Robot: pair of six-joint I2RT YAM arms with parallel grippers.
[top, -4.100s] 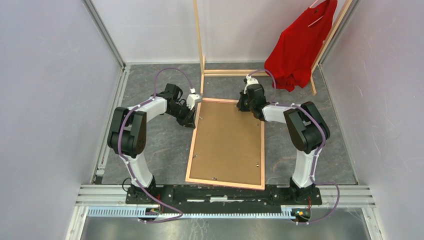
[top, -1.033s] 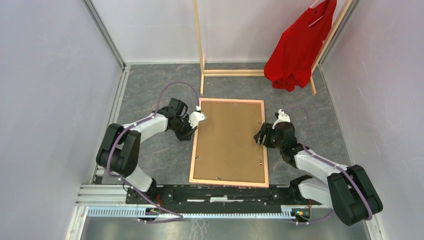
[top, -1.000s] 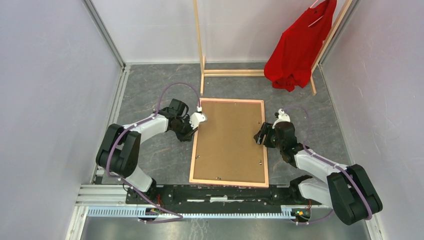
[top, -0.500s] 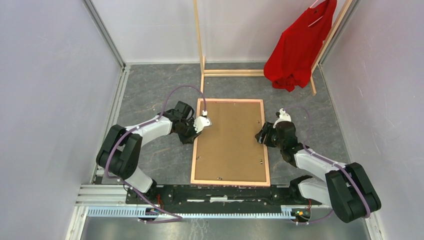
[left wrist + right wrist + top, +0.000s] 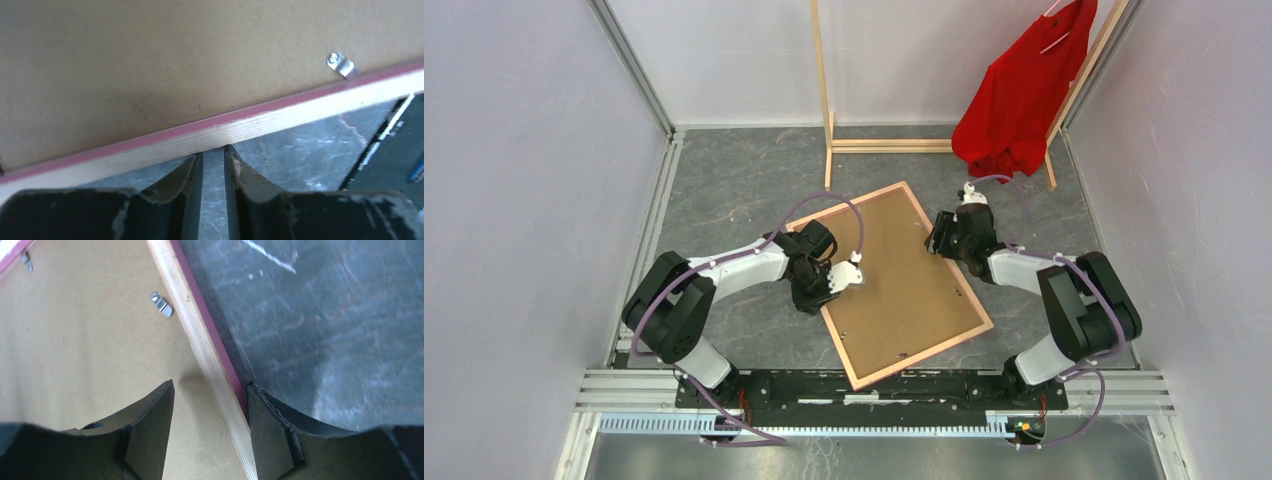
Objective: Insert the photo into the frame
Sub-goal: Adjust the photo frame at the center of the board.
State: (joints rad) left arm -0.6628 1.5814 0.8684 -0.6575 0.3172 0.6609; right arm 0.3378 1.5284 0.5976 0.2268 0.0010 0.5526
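The frame (image 5: 894, 280) lies back-up on the grey table, skewed, its brown backing board (image 5: 175, 60) uppermost. My left gripper (image 5: 822, 292) meets the frame's left side. In the left wrist view its jaws (image 5: 214, 148) stand a narrow slit apart, tips against the pale wood edge, with only table between them. My right gripper (image 5: 937, 240) is at the far right side. It is open (image 5: 209, 385) astride the rail: one finger over the backing board (image 5: 75, 340), the other outside by the pink edge. The photo is out of view.
A bare-wood clothes rack (image 5: 824, 90) stands at the back, and a red shirt (image 5: 1019, 90) hangs at its right. Pale walls close in both sides. Small metal clips (image 5: 341, 64) (image 5: 162, 304) sit along the backing's edge. A metal rail (image 5: 874, 385) runs along the near edge.
The frame has swung anticlockwise from square to skewed. My left gripper moved nearer and rightward along its left side; the right gripper moved farther back, its jaws narrower.
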